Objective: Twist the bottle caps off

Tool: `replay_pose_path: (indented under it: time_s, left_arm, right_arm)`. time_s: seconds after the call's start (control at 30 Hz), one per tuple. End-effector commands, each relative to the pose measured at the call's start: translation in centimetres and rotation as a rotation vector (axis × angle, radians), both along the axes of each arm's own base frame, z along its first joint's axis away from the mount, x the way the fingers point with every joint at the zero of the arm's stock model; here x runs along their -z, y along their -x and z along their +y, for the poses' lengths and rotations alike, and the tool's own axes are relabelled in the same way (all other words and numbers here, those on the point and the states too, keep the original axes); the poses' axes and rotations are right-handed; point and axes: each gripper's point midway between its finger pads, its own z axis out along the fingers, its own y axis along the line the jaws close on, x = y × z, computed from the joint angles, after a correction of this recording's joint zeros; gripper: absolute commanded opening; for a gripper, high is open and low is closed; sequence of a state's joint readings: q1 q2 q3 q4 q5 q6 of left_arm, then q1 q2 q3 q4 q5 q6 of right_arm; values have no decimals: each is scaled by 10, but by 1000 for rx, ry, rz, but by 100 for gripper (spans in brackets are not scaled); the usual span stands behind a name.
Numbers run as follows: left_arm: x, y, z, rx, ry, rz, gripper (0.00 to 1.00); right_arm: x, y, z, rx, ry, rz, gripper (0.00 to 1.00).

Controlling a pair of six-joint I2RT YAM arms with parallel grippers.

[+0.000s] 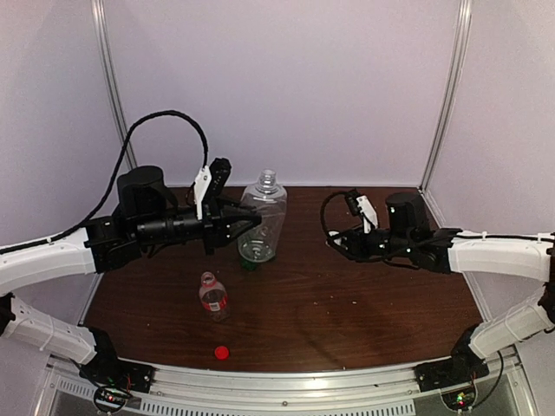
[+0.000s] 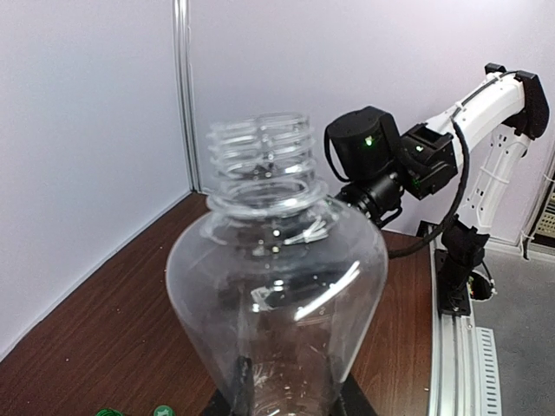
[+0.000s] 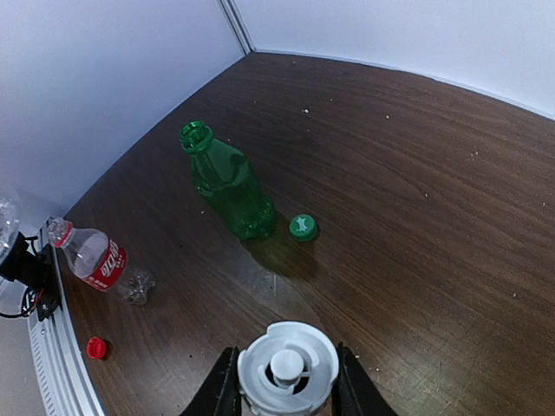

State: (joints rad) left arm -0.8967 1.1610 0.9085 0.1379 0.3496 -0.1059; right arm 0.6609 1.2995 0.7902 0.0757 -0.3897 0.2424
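Note:
My left gripper (image 2: 290, 394) is shut on the body of the larger clear ribbed bottle (image 2: 277, 277), holding it upright near the table's middle back (image 1: 263, 217). Its threaded neck (image 2: 260, 143) is bare. My right gripper (image 3: 286, 373) is shut on the white-grey cap (image 3: 288, 368), held above the table off to the right (image 1: 334, 244). The green bottle (image 3: 225, 182) stands with an open mouth, and the green cap (image 3: 303, 227) lies beside it. The short clear bottle with the red label (image 1: 212, 295) stands upright without a cap. The red cap (image 1: 222, 352) rests near the front edge.
The dark wooden table (image 1: 347, 303) is closed in by pale walls at the back and sides. A metal rail (image 1: 286, 381) runs along the near edge. The right arm (image 2: 390, 165) shows behind the held bottle.

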Motion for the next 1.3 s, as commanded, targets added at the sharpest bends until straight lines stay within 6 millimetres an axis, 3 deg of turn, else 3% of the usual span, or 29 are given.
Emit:
replay_pose_path:
  time_s: [0.0, 0.3, 0.67, 1.07, 1.27]
  left_arm:
    - [-19, -9, 6, -63, 58, -48, 4]
    - [-15, -11, 4, -60, 50, -39, 4]
    - [-12, -12, 2, -60, 43, -35, 4]
    - [-9, -14, 0, -59, 36, -33, 4]
    - [-9, -14, 0, -58, 34, -35, 4]
  right_arm:
    - [17, -18, -10, 131, -55, -39, 18]
    - [86, -17, -11, 180, 80, 1, 18]
    - [138, -14, -1, 158, 195, 64, 20]
    - [169, -9, 3, 135, 251, 102, 25]
    - [163, -7, 4, 124, 234, 102, 37]
